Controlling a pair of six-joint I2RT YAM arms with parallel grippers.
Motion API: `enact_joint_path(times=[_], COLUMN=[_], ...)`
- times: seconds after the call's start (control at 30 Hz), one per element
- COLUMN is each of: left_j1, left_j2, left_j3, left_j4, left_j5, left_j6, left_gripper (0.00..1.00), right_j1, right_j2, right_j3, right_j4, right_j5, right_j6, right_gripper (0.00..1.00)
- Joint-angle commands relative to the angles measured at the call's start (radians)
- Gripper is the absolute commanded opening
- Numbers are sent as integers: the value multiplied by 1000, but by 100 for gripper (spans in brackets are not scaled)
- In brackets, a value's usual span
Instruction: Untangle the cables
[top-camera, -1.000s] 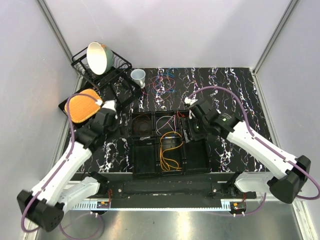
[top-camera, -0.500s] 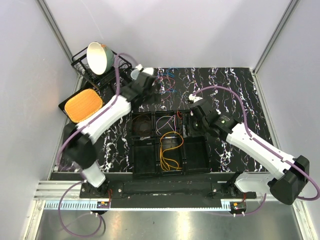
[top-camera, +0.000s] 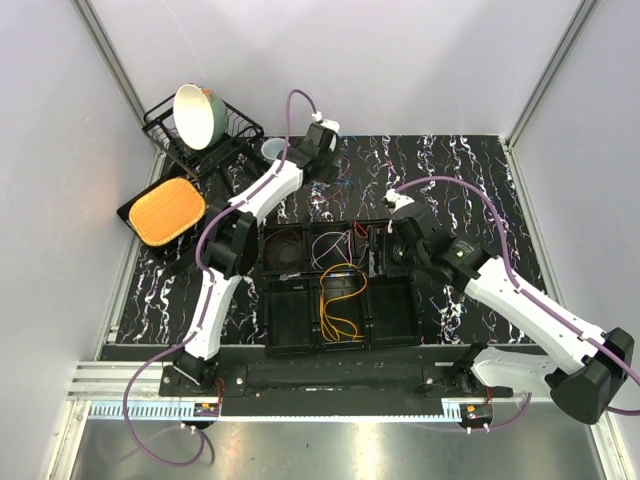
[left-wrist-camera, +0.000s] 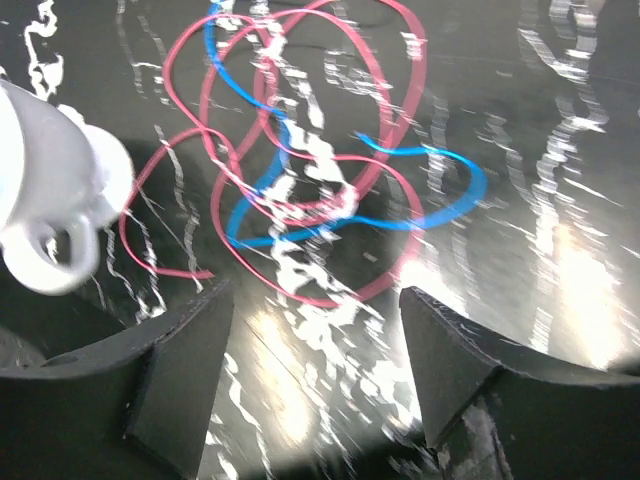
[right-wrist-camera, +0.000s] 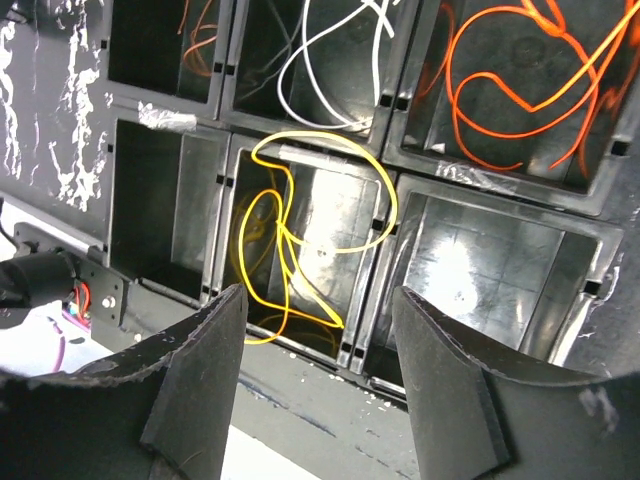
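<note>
A loose tangle of red and blue cables (left-wrist-camera: 300, 170) lies on the black marbled table at the back (top-camera: 347, 178). My left gripper (left-wrist-camera: 315, 290) hovers just short of it, open, with nothing between its fingers; from above the left gripper (top-camera: 328, 165) sits at the tangle's left edge. My right gripper (right-wrist-camera: 320, 292) is open and empty above the black compartment tray (top-camera: 392, 322), shown from above with the right gripper (top-camera: 384, 255) at its right side. In the tray lie a yellow cable (right-wrist-camera: 275, 240), a white cable (right-wrist-camera: 330, 70) and an orange cable (right-wrist-camera: 520, 70).
A white cup (left-wrist-camera: 50, 200) stands just left of the tangle. A dish rack holding a bowl (top-camera: 195, 115) and an orange board (top-camera: 167, 210) are at the back left. Some tray compartments hold nothing (right-wrist-camera: 490, 270). Walls close in at the left, back and right.
My left arm swung from the table's left side to the back, ending over the red and blue tangle, its jaws narrowing a little. The right arm barely shifted.
</note>
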Motion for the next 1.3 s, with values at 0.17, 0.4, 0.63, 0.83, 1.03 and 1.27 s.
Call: enact_joint_path(times=[0.17,0.4,0.63,0.83,1.03,1.27], left_j1=[59,86,105,109,109,94], left_j2=[115,205,227,231,239,69], left_j3=[140,246,267,278,292,218], left_j4=[83,83,91,94,87,75], left_j5=[60,126,124,132,140,273], left_j6=[83,94,71,73,79,1], left_gripper=[71,66,45,10,0,0], right_j1=[-8,-7,-7,-8,-8,-8], right_j2=[-39,-39,-31,-3,-22,-63], right_j3=[-51,-96,-106,-106,-102,-94], right_j4=[75,91,91,91,90,79], right_j5=[-49,-52,-47,-49,-64,-59], right_j6=[34,49,52,49,59,74], right_gripper=[64,63,63,61,61,59])
